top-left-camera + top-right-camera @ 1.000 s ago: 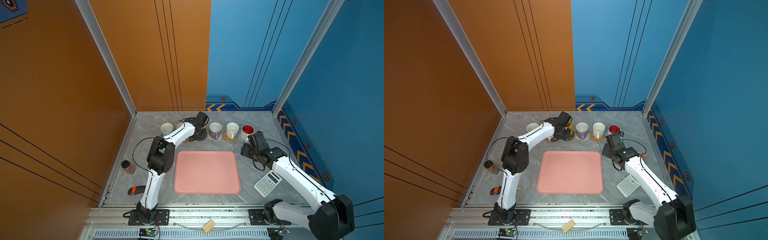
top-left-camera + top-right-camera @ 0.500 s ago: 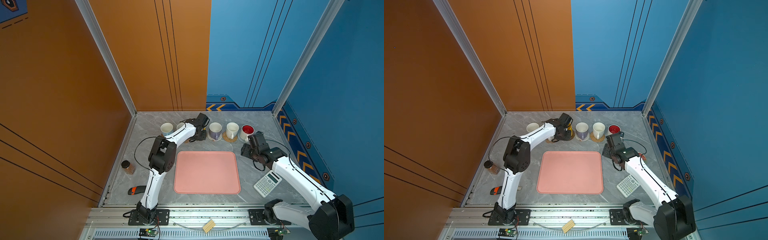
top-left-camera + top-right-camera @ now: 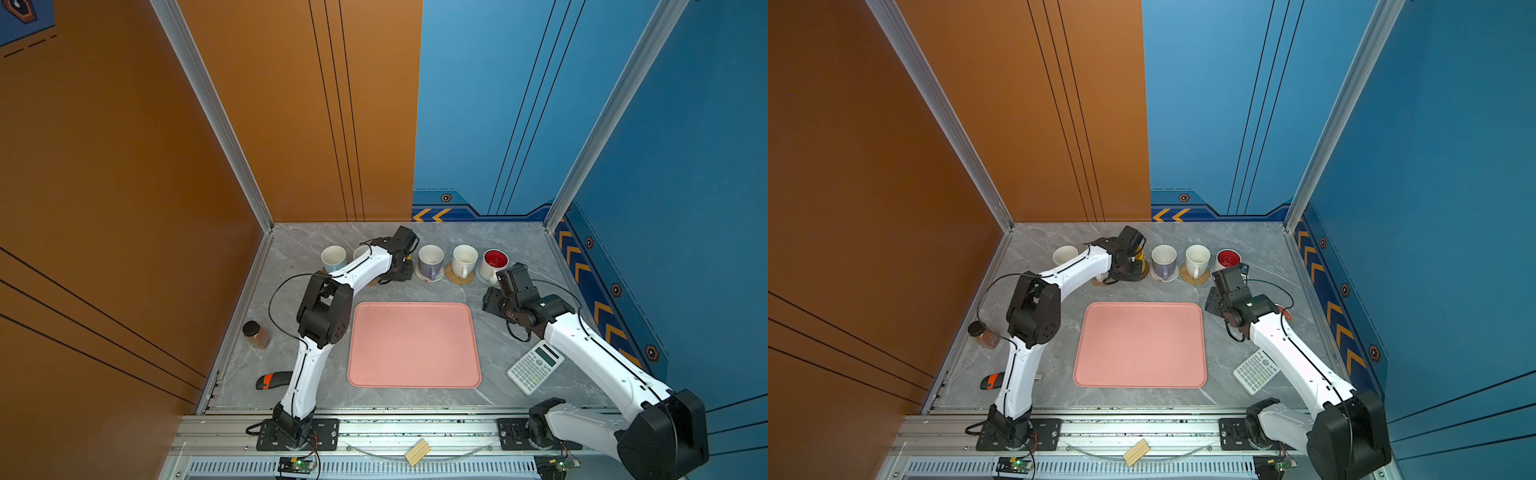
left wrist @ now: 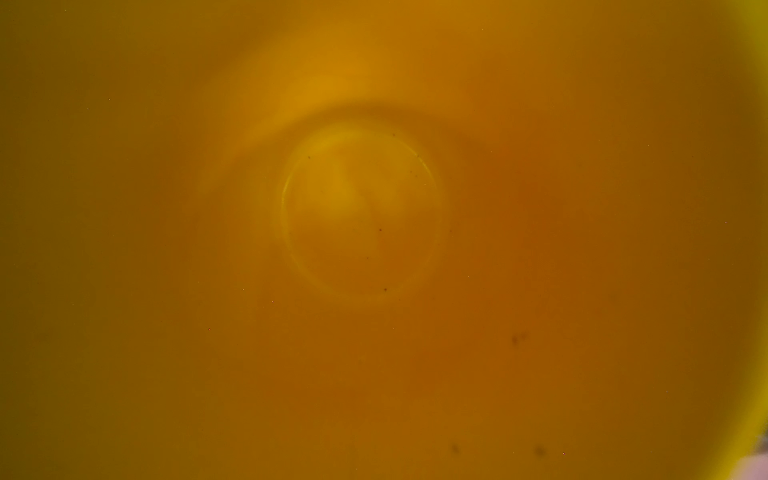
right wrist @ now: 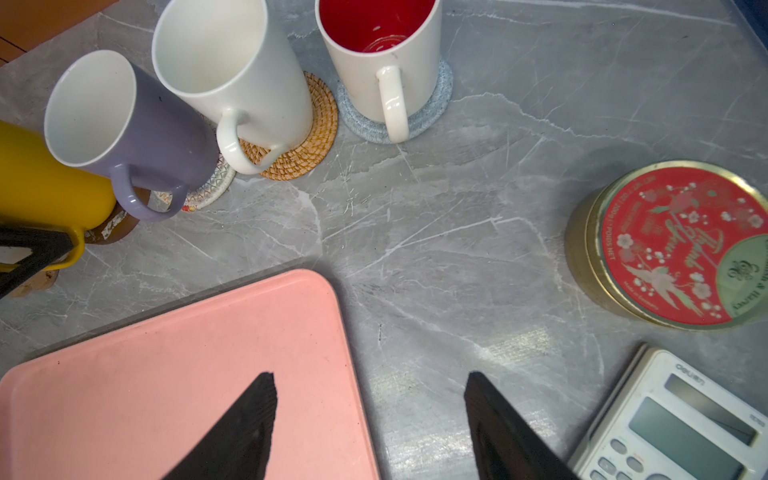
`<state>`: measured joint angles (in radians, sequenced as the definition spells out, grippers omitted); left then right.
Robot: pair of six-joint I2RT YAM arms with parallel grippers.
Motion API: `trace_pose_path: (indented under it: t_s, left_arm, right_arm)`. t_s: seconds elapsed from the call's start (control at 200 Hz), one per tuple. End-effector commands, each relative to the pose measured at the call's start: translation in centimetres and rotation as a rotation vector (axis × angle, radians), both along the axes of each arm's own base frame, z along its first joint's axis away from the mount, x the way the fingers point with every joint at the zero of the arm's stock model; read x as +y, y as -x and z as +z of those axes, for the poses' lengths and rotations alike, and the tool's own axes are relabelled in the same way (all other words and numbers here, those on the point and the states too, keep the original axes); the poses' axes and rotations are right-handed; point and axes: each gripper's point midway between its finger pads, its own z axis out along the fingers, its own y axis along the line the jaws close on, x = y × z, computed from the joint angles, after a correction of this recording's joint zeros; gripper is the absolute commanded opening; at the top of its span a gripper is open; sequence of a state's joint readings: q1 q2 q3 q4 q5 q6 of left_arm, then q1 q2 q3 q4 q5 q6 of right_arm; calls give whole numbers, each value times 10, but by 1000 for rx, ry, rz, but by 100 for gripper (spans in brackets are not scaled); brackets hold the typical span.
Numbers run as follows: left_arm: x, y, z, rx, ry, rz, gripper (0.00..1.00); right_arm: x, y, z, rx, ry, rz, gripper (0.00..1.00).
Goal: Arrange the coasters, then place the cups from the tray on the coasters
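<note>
The pink tray (image 3: 413, 345) lies bare in the middle. Behind it stand a light blue cup (image 3: 333, 257), a speckled white cup (image 3: 360, 251) half hidden by my left arm, and a yellow cup (image 3: 1139, 254) on a brown wooden coaster (image 5: 120, 226). Further right are a lavender cup (image 3: 430, 261) on a cream coaster (image 3: 432, 277), a white cup (image 3: 464, 259) on a rattan coaster (image 3: 459, 277), and a red-lined cup (image 3: 494, 262) on a blue-grey coaster (image 5: 432, 108). My left gripper (image 3: 1125, 272) is shut at the yellow cup's handle (image 5: 68, 255); the left wrist view fills with the cup's inside (image 4: 361, 208). My right gripper (image 5: 369, 377) hangs open over the tray's far right corner.
A red-topped tin (image 5: 673, 245) and a white calculator (image 3: 535, 366) sit right of the tray, under my right arm. A brown jar (image 3: 255, 334) and a black-and-orange tool (image 3: 272, 379) lie at the left edge. Walls close in on three sides.
My left arm's elbow has shifted slightly while its gripper stays at the yellow cup. The right arm has not moved.
</note>
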<state>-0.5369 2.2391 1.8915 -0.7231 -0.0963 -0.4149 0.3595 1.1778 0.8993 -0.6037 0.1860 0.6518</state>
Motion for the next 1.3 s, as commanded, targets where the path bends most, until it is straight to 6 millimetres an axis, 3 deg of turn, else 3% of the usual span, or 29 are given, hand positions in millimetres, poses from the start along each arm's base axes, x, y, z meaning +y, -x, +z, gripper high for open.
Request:
trace_pose_path:
  t_s: [0.0,0.35,0.571,0.836,1.056,1.117,1.297]
  left_arm:
    - [0,-4,4,-19,-19,3,14]
    - [-2,1,5,-15,-35,-11,28]
    - [-4,6,19,-38,-32,-25,36]
    - [5,15,85,-159,-23,-55,43]
    - [20,26,151,-301,-34,-74,49]
    - [29,29,168,-344,-56,-66,50]
    - [61,44,207,-483,-89,-26,72]
  right_arm:
    - [-4,8,-4,22,9,5,71]
    - [-3,9,-2,14,0,4,71]
    - [-4,10,4,-6,-3,6,71]
    - [-9,1,23,-29,25,83,76]
    - [-24,-19,56,-97,48,123,84]
    - [-31,-24,63,-113,68,120,97]
    - [-48,-35,68,-162,172,129,100]
